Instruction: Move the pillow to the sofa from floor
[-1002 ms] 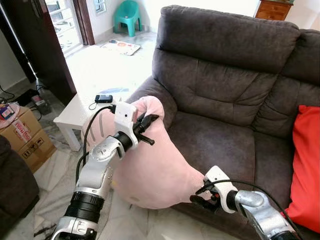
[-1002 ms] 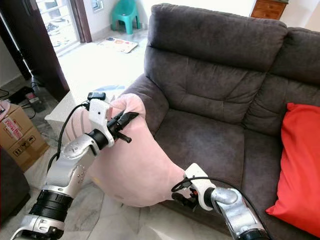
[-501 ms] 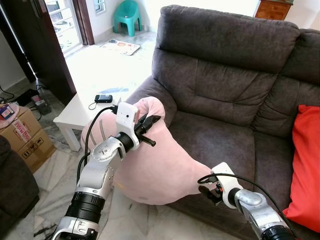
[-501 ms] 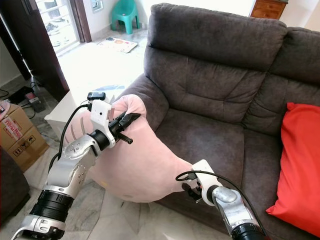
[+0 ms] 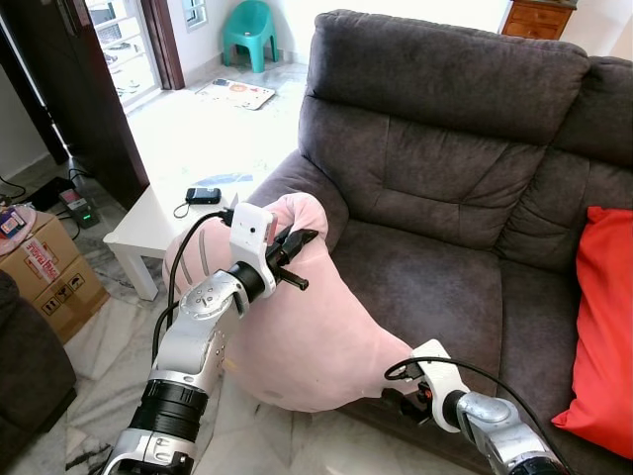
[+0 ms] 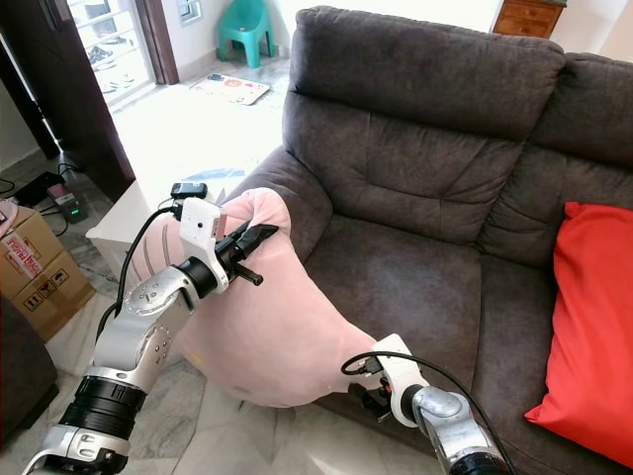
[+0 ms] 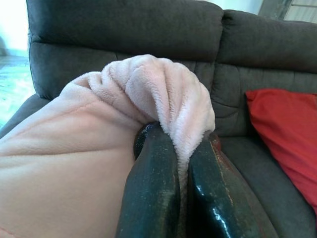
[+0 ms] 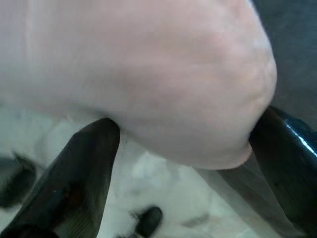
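Observation:
A large pink plush pillow (image 5: 307, 327) hangs off the floor against the front of the dark grey sofa (image 5: 445, 178), beside its left armrest. My left gripper (image 5: 300, 237) is shut on the pillow's upper corner; in the left wrist view the plush (image 7: 163, 94) folds over both black fingers (image 7: 153, 188). My right gripper (image 5: 398, 402) is low at the seat's front edge, under the pillow's lower right corner. Its fingers (image 8: 74, 178) are closed on the plush, held apart by that corner (image 8: 163, 84) bulging between them.
A red cushion (image 5: 603, 317) lies at the sofa's right end. A white low table (image 5: 148, 223) with a small black device (image 5: 205, 195) stands left of the armrest. Cardboard boxes (image 5: 45, 267) and a dark seat (image 5: 25, 366) sit at the left, a teal chair (image 5: 247, 30) far back.
My right gripper rose with the pillow's lower corner half a second ago and has dropped back down and slightly left. The left gripper holds its place.

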Robot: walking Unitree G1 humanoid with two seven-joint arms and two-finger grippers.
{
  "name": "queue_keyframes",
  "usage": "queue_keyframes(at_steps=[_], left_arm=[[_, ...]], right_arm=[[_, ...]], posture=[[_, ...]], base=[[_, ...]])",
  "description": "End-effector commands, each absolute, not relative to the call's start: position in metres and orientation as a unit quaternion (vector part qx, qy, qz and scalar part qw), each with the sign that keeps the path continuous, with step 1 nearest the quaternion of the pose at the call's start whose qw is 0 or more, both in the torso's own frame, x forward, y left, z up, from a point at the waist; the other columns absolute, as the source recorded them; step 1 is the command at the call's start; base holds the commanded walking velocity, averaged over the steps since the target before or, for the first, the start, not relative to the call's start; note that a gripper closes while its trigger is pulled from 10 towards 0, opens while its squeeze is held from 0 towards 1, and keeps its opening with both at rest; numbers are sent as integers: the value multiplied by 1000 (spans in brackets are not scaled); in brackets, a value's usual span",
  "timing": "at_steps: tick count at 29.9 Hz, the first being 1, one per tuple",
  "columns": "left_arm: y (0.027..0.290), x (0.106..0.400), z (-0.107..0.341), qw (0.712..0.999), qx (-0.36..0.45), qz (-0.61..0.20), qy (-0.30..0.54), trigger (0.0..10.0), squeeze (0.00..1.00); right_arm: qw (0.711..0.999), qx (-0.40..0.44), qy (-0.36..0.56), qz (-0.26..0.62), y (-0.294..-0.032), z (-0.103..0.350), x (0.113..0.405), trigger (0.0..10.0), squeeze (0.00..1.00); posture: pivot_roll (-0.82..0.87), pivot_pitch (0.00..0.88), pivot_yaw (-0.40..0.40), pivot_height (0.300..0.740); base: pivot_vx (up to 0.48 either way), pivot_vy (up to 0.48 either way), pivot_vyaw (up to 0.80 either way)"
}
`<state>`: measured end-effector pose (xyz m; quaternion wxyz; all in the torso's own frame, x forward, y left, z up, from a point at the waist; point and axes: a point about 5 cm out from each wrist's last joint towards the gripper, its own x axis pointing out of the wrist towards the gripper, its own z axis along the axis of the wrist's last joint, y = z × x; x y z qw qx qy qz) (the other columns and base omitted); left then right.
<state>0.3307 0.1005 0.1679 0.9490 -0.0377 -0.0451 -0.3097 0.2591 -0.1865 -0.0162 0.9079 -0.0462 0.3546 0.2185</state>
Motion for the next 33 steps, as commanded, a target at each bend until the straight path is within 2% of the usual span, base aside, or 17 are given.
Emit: queue_keyframes(at_steps=[1, 23, 33], left_arm=[[95, 328, 203, 937, -40, -325, -120, 10000, 0], [95, 330, 200, 939, -39, -320, -116, 10000, 0], [108, 331, 186, 954, -28, -284, -94, 10000, 0]], right_arm=[[918, -17, 332, 217, -185, -12, 263, 0, 0], [919, -19, 310, 244, -180, -8, 266, 0, 0], [938, -21, 261, 227, -179, 9, 280, 0, 0]], posture=[[101, 0, -42, 740], [98, 0, -43, 740], [92, 0, -40, 740]], base=[[0, 0, 0], [0, 0, 0], [0, 0, 0]])
